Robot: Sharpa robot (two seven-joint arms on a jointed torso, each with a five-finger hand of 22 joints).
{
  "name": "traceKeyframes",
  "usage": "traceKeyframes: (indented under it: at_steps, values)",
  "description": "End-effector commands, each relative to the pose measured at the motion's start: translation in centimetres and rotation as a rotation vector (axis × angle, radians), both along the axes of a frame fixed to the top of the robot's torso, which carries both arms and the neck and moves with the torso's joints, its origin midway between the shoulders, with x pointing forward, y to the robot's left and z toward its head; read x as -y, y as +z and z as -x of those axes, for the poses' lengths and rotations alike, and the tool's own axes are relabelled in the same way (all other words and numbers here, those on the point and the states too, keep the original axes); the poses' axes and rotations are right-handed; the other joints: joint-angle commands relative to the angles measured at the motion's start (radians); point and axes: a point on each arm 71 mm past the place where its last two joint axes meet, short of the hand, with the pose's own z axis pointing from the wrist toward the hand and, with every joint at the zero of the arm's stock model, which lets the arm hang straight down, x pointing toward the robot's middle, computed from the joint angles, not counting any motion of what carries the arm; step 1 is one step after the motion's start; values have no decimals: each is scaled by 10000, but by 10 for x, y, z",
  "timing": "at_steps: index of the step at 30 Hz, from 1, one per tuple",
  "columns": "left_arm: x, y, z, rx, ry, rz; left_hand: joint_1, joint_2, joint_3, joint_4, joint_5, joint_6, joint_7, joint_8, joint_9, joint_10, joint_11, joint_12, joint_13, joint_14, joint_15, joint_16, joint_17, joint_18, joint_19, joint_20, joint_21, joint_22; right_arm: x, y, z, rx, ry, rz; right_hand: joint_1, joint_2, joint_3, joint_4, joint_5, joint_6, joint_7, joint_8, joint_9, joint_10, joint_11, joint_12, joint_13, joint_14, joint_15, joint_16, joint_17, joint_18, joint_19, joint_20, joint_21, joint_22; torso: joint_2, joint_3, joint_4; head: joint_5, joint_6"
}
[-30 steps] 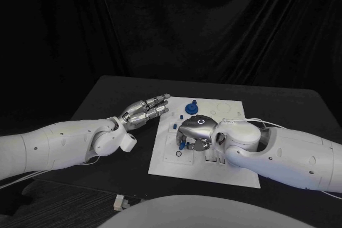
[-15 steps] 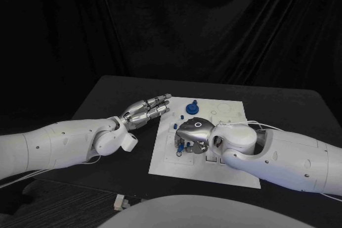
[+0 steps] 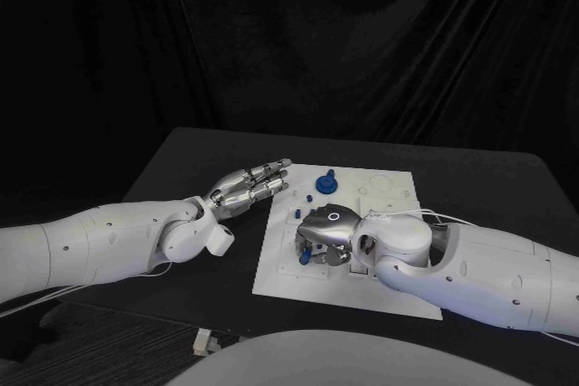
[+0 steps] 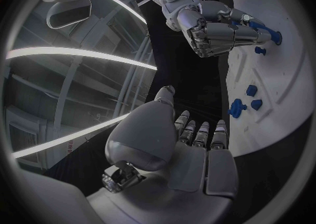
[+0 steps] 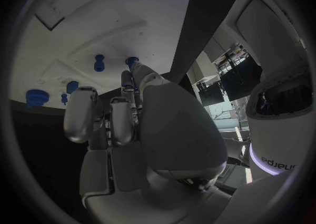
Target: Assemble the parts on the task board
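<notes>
Fingers (image 3: 316, 254) of the right hand (image 3: 330, 231) curl round a blue part (image 3: 305, 256) (on the task board (image 3: 392, 185)).

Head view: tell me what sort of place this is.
Probably a robot test or recording station, not a workshop in use. A black table stands before dark curtains, bearing just a white task board with small blue parts, worked by the right robot hand.

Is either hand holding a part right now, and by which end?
The right hand grips a blue peg-like part by its shaft; the left hand holds nothing.
</notes>
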Motion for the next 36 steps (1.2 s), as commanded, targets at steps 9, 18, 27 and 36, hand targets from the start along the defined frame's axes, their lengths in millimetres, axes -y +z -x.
traceKeyframes:
  at_steps: [9,18,27,36]
  values:
    - [3,3,0,237,-45,431,-47,32,28,13,35,-89,-12,17,-15,-31,-11,-38,-17,14,-46,-36,-11,44,24,-50,-39,3,1,-7,0,67,-45,332,-134,-29,144,-77,140,31,8,-33,897,41,54,-90,0,337,51,19,-15,59,-56,13,12,1611,2,3,-2,-36,0]
    - [3,2,0,207,-92,445,-47,56,41,20,42,-79,-2,21,-13,-33,-8,-39,-17,14,-46,-36,-11,45,24,-34,-40,0,1,-7,1,244,22,282,-149,-55,186,-107,178,6,19,-60,899,65,56,-85,9,335,54,17,-17,59,-56,16,11,1611,3,0,1,-45,0]
    - [3,2,-1,177,-126,446,-45,84,56,26,55,-71,13,26,-12,-35,-1,-43,-18,14,-44,-36,-11,48,26,-19,-37,6,-1,-7,2,245,131,206,-472,-245,414,-136,96,-606,64,-493,778,-201,151,-192,13,301,132,-16,-74,69,-91,74,-69,1593,1,1,4,-29,0]
    - [3,2,-1,167,-128,433,-43,94,63,28,61,-68,20,28,-11,-36,3,-41,-18,14,-42,-36,-11,49,26,-13,-37,5,0,-7,3,260,180,108,-948,-518,633,-83,-297,-1893,-304,-1177,473,-668,261,-264,21,273,212,-20,-95,87,-125,155,-146,1574,2,0,3,-27,0]
